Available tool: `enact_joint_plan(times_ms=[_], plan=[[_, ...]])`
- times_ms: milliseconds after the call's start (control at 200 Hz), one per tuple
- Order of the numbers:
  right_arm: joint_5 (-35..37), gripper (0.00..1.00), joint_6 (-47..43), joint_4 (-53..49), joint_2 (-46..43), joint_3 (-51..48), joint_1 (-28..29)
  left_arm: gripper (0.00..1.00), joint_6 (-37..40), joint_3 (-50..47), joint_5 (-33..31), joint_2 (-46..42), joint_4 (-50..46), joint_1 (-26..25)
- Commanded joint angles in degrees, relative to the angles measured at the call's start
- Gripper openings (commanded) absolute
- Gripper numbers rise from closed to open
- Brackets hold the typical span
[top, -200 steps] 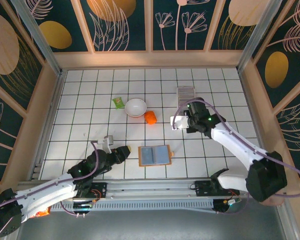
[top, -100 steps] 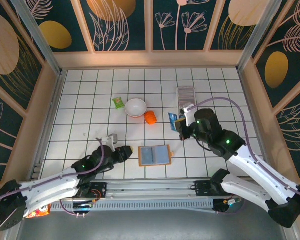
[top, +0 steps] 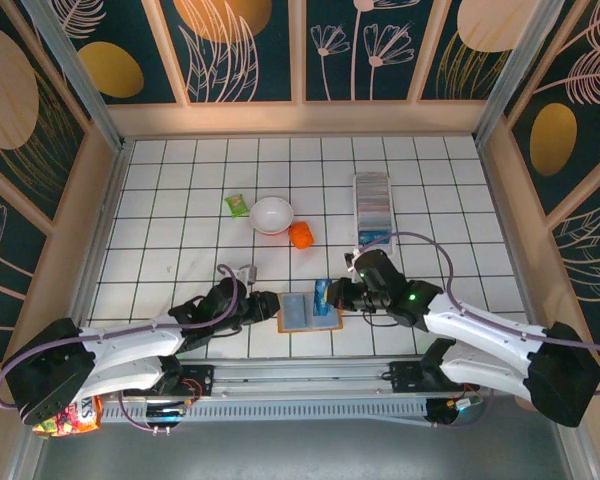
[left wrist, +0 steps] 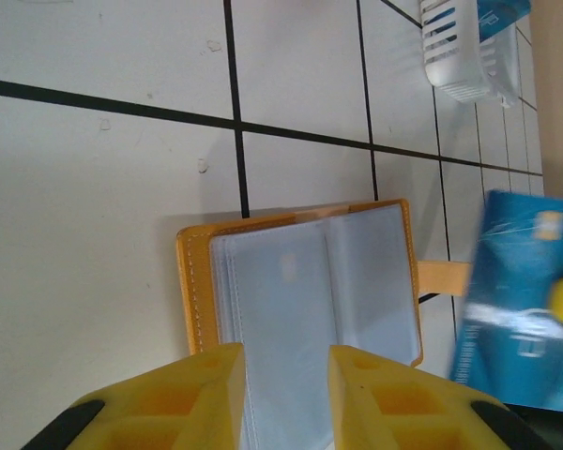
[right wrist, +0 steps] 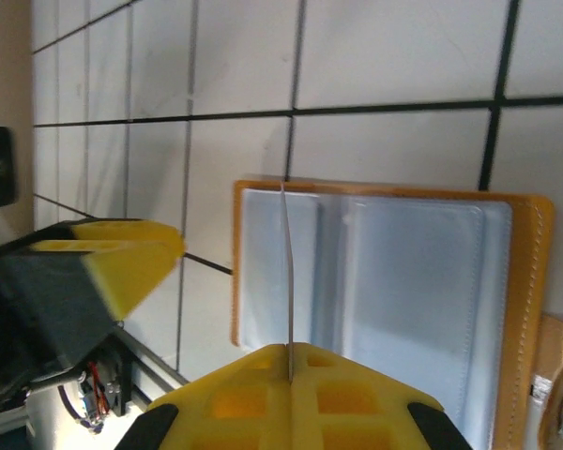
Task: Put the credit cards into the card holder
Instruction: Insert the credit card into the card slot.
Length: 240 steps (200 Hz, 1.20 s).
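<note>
The card holder (top: 298, 313) is an open tan-orange wallet with clear blue-grey sleeves, flat on the tiles near the front edge. My right gripper (top: 330, 295) is shut on a blue credit card (top: 322, 293) and holds it upright just over the wallet's right half. In the right wrist view the card (right wrist: 287, 272) stands edge-on above the sleeves (right wrist: 403, 281), pinched at my gripper (right wrist: 291, 349). My left gripper (top: 270, 305) is at the wallet's left edge, jaws apart. The left wrist view has the sleeves (left wrist: 300, 281) between my left gripper's (left wrist: 286, 361) fingertips, and the blue card (left wrist: 511, 328) at right.
A long white slotted tray (top: 372, 200) with more blue cards lies at the back right. A white bowl (top: 271, 214), an orange object (top: 301, 235) and a green packet (top: 237, 204) sit behind the wallet. The two grippers are close together over the wallet.
The right arm carried the blue card from the white tray down to the wallet. The left gripper slid right to the wallet's left edge and its jaws narrowed.
</note>
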Motion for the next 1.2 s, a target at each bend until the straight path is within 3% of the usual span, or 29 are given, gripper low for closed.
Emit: enact_joint_plan(times_ms=[0,310,1196], plan=[[0.5,0.0,3.7,7.0,2.6,-1.3,1.7,0.29,0.8,0.3,0.2,-0.6,-3.6,-0.3],[0.7,0.0,4.0,10.2,9.0,-0.4,3.1,0.31,1.3,0.2,1.6,0.1,-3.8,-0.6],[0.5,0.0,5.8,12.1,12.2,-3.3,3.7,0.28,0.8,-0.5,3.6,5.2,-0.3,-1.5]])
